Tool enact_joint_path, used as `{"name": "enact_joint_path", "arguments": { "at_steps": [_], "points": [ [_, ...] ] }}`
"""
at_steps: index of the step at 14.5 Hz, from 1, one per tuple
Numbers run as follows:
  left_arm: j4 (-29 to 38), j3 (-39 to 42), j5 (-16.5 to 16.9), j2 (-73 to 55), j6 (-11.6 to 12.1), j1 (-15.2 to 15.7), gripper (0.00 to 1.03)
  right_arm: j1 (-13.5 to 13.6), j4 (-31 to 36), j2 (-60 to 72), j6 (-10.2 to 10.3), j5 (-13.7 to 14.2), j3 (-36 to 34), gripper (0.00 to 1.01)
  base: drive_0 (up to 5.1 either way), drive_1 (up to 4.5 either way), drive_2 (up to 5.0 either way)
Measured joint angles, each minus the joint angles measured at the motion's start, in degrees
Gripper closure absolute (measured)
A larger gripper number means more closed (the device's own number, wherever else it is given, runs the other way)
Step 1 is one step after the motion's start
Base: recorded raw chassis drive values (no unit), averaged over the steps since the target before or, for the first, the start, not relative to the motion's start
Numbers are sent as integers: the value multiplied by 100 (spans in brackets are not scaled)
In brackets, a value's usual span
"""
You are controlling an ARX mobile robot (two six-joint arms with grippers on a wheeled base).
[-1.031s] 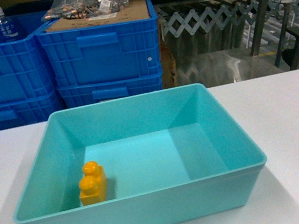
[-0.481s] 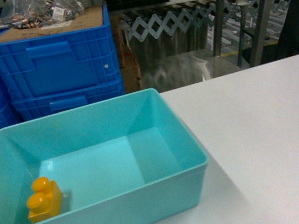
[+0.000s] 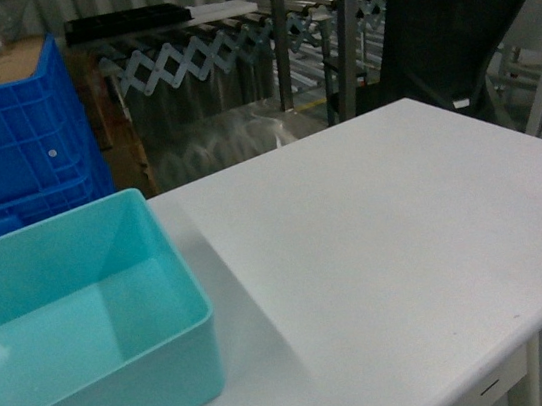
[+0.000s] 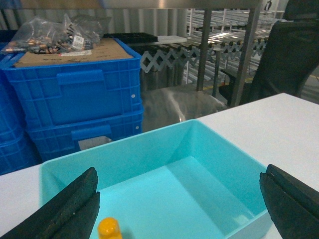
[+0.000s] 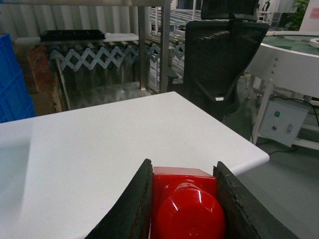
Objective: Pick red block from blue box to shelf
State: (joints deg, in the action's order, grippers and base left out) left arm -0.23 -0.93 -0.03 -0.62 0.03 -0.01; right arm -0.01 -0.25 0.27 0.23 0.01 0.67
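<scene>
Red block (image 5: 185, 204) clamped between right gripper (image 5: 182, 209) fingers, above white table (image 5: 99, 144). Left gripper (image 4: 179, 209) spread wide over blue box (image 4: 199, 144); probably yellow brick (image 4: 109, 228) inside.

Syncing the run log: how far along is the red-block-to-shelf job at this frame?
Done: the small glossy red plastic brick is out of the light turquoise plastic tub, clamped in the right gripper; only an orange brick shows in the tub. In hand: carrying it above the white table. Left: reach the stainless-steel rack and set it down. The left gripper is open over the tub.
</scene>
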Motion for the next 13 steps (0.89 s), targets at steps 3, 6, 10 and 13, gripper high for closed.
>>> {"name": "enact_joint_path", "arguments": {
  "at_steps": [3, 6, 10, 13],
  "points": [
    [0, 0, 0, 0, -2, 0, 5, 0, 0, 0, 0, 0, 0, 74, -153, -153, -153],
    [0, 0, 0, 0, -2, 0, 5, 0, 0, 0, 0, 0, 0, 74, -155, -155, -155],
    [0, 0, 0, 0, -2, 0, 5, 0, 0, 0, 0, 0, 0, 74, -159, -159, -159],
    [0, 0, 0, 0, -2, 0, 5, 0, 0, 0, 0, 0, 0, 74, -152, -152, -152]
  ]
}}
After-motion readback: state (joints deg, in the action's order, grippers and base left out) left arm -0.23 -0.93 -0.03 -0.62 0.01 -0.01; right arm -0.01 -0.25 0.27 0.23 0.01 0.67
